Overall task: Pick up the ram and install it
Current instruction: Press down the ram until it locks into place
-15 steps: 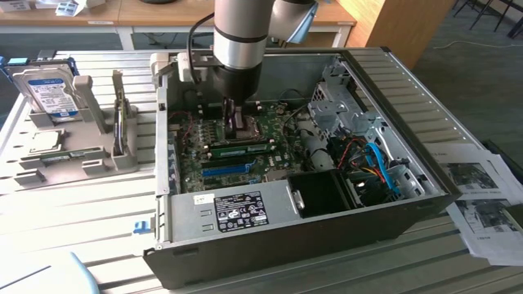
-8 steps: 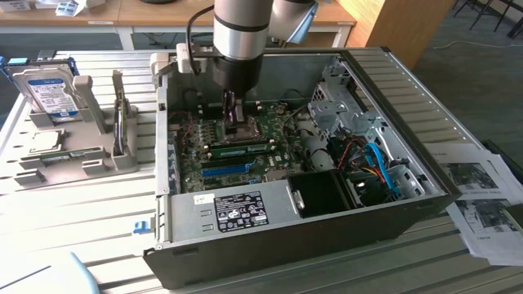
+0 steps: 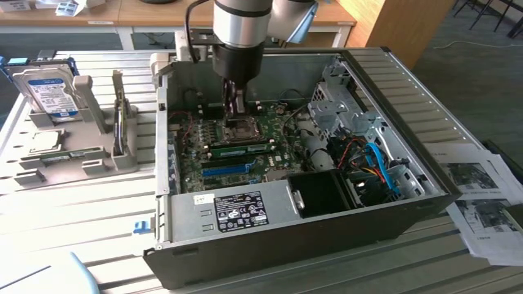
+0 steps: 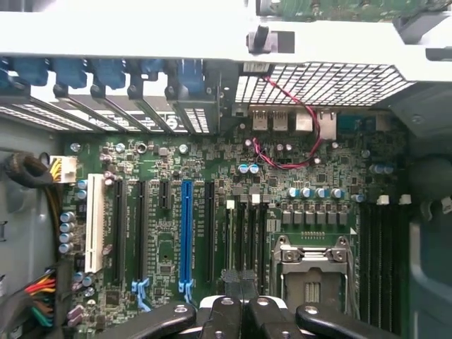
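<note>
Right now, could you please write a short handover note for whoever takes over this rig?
Gripper: shut, lowered into the open computer case, above the motherboard near the processor socket. Nothing is between its fingers.
Ram: a green stick lies along the memory slots, between the processor socket and the blue slot.
Done: the ram appears to be at its slot.
Left: check that it is fully seated, which I cannot tell from here.
</note>
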`<action>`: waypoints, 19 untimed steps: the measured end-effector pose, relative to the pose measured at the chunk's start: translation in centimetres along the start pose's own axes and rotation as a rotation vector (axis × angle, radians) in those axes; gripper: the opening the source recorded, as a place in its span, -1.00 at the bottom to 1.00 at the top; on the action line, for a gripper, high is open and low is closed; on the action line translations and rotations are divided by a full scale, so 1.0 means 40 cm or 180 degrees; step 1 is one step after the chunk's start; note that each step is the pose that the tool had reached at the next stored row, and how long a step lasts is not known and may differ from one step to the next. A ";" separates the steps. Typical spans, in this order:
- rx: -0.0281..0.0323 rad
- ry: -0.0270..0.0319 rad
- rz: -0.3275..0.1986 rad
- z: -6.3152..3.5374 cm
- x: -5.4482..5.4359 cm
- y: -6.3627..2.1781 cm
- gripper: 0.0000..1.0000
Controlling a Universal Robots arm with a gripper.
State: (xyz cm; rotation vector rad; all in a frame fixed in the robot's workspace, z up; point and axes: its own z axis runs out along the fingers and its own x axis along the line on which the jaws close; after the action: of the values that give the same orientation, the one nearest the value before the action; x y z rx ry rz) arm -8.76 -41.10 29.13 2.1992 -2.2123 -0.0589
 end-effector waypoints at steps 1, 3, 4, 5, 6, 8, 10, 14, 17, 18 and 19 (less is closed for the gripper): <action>0.0000 0.0001 0.0000 -0.005 0.000 0.000 -0.81; 0.0000 0.0002 0.0000 -0.014 0.000 0.001 -0.81; 0.0000 0.0003 0.0000 -0.018 0.000 0.001 -0.81; 0.0000 0.0003 0.0000 -0.022 0.000 0.001 -0.81; 0.0000 0.0004 0.0000 -0.026 0.000 0.001 -0.81; 0.0000 0.0004 0.0000 -0.033 0.000 0.001 -0.81; 0.0000 0.0005 0.0000 -0.040 0.000 0.002 -0.81; 0.0000 0.0006 0.0000 -0.055 -0.001 0.002 -0.81; 0.0000 0.0007 0.0000 -0.065 -0.001 0.003 -0.81; 0.0000 0.0007 0.0000 -0.067 -0.001 0.003 -0.81; 0.0000 0.0007 0.0000 -0.067 -0.001 0.003 -0.81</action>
State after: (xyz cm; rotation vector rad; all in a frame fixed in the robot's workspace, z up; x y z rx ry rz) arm -8.76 -41.10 31.82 2.1981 -2.2113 -0.0564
